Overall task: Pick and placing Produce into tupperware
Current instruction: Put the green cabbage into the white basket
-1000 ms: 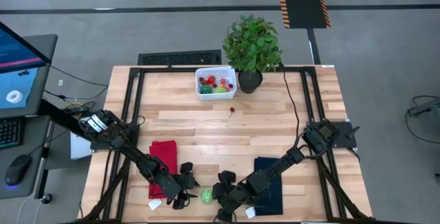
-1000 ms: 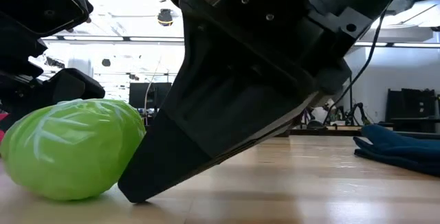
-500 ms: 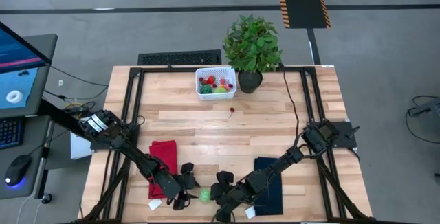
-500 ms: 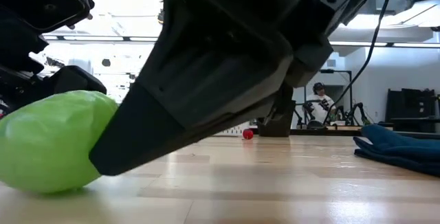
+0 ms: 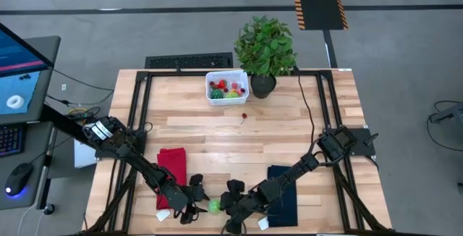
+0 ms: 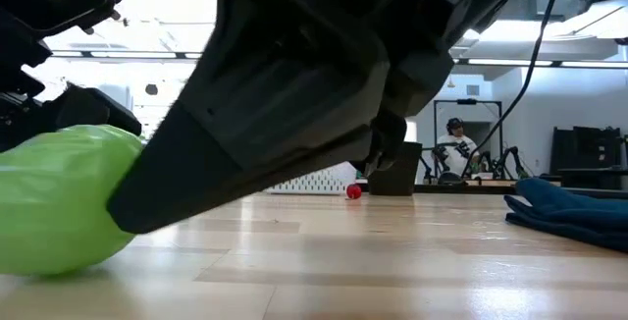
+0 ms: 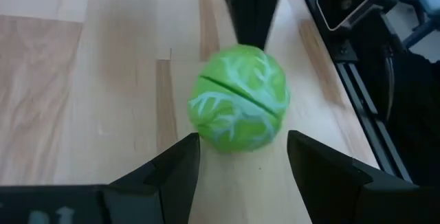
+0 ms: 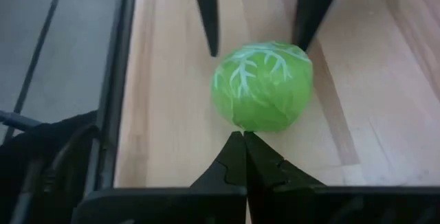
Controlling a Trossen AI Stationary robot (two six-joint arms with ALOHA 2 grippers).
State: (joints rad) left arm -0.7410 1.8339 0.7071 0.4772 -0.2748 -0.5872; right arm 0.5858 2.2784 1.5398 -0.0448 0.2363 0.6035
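Note:
A light-green toy cabbage (image 5: pixel 214 206) lies on the table near its near edge, between my two grippers. My left gripper (image 7: pixel 242 139) is open on the cabbage's (image 7: pixel 239 99) left side, one fingertip at each flank. My right gripper (image 8: pixel 243 136) is shut, and its tips meet the cabbage (image 8: pixel 262 85) from the right. The white mesh basket (image 5: pixel 227 77) stands near the far edge with red and green produce in it. One small red piece (image 5: pixel 244 116) lies on the wood in front of it. My right gripper's shut fingertips (image 6: pixel 132 212) press against the cabbage's right side (image 8: pixel 242 126), low down. They come at it slanting down from the table's right. The cabbage rests on the table. My left gripper's fingertips (image 7: pixel 190 145) stand right at the cabbage's flanks; whether they touch it I cannot tell.
A potted plant (image 5: pixel 265 46) stands right of the basket. A red cloth (image 5: pixel 172 167) lies behind my left gripper, and a dark blue cloth (image 5: pixel 283 192) lies under my right arm. The table's near edge is just in front of the cabbage. Bare wood spans the middle.
My right gripper, shut, has moved toward the table's left and pushed the cabbage along the table toward my open left gripper. The cabbage has slid a short way left and now sits at the left fingertips.

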